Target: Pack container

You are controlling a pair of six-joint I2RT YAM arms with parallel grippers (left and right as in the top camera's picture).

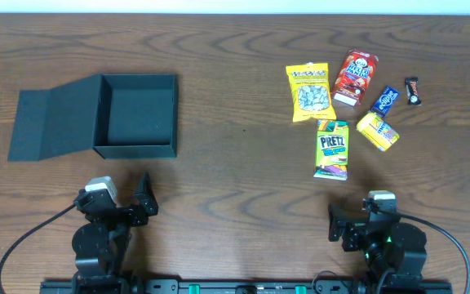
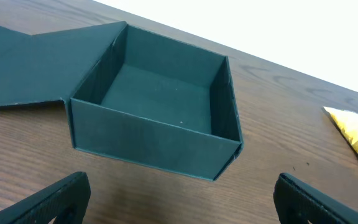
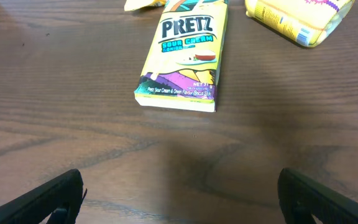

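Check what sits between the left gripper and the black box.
Nothing. Only bare wooden table lies between the left gripper and the container. The left wrist view shows it, and the overhead view agrees.

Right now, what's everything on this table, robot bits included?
container: one, matte black, left side, lid open flat, empty.
seed bag: one, yellow, right side.
red packet: one, red, right of the seed bag.
blue packet: one, small, blue, right of the red packet.
dark candy: one, tiny, black, farthest right.
yellow packet: one, yellow, nearer than the blue packet.
Pretz box: one, yellow and purple, nearest the right arm.
table: one, brown wood.
left gripper: one, black, open, facing the container.
right gripper: one, black, open, facing the Pretz box.
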